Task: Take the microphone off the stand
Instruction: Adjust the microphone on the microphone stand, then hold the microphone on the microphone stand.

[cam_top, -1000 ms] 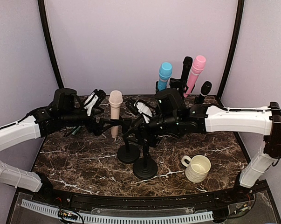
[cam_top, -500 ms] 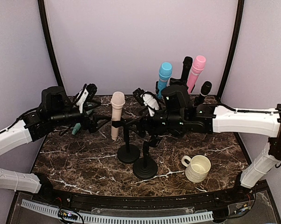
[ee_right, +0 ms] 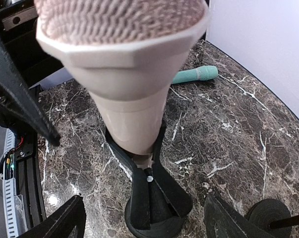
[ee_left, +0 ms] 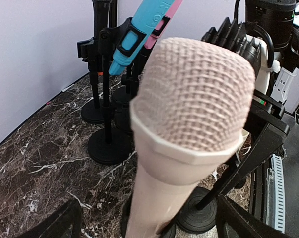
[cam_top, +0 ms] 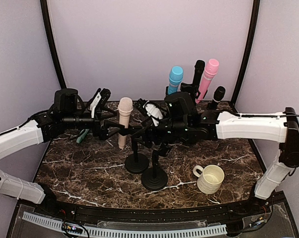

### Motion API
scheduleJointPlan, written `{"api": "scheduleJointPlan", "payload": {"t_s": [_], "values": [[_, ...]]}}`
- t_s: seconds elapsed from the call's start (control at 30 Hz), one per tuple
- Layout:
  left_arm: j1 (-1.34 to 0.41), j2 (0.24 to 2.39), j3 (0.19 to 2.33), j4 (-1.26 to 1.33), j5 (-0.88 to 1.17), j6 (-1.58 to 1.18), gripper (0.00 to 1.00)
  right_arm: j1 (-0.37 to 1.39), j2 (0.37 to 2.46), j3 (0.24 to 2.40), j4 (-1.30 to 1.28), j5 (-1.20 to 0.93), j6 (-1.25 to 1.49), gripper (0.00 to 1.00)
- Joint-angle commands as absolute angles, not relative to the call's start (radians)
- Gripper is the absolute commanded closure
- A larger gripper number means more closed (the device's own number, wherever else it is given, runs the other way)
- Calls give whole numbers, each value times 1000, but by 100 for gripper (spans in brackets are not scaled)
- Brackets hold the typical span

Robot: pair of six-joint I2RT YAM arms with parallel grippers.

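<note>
Your mic [cam_top: 123, 119] stands upright in its stand [ee_right: 149, 198], near the table's [cam_top: 80, 168] middle. Left claw [ee_left: 149, 208] and right claw [ee_right: 144, 210] flank it, gaping wide, holding nothing. It looks light, stiff and smooth: grip the barrel [ee_left: 151, 193], not the mesh [ee_left: 194, 94].

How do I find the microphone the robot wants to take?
On the dark marble table, look near its middle. The microphone stands in a black stand there. It alone is pale beige; the microphones at the back are blue, pink and black.
</note>
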State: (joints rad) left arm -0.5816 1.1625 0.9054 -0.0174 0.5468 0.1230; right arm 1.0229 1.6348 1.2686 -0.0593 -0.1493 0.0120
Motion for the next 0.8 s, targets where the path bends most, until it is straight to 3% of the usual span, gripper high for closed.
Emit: {"api": "scheduleJointPlan", "payload": {"t_s": [0.0,0.53,0.67,0.77], "values": [[-540,1173,941,33,660,81,4,1004,1658,1307,-32,-214,-28,19],[-538,1289,1040,7,744,127,6,987,1710,1345,-46,-259,-41,33],[-538,1306,1049,11,746,133,16,985,1713,1344,-41,-262,-41,35],[-538,1306,1043,18,742,139,30,983,1713,1344,-38,-265,-41,35]]}}
